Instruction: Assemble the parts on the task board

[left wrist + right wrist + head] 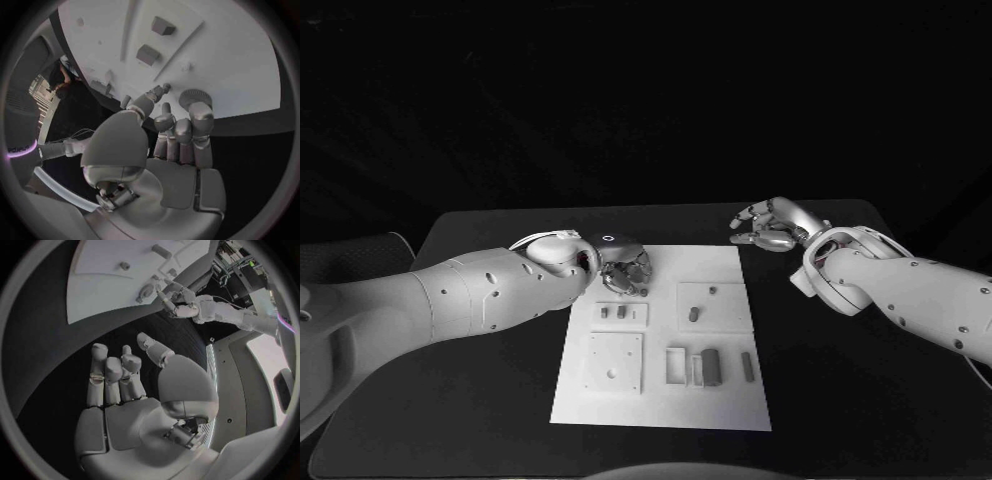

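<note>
Currently the left hand (pixel 626 272) hangs over the far left edge of the task board (pixel 718 404), fingers curled; whether it pinches anything, I cannot tell. Grey parts (pixel 711 365) lie on the board. Right hand (pixel 769 228) rests apart, fingers spread, empty.

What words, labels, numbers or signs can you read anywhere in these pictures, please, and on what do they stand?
None can be read.
The task board and its parts bear no visible lettering.
The left hand and right hand show no readable marking.
</note>
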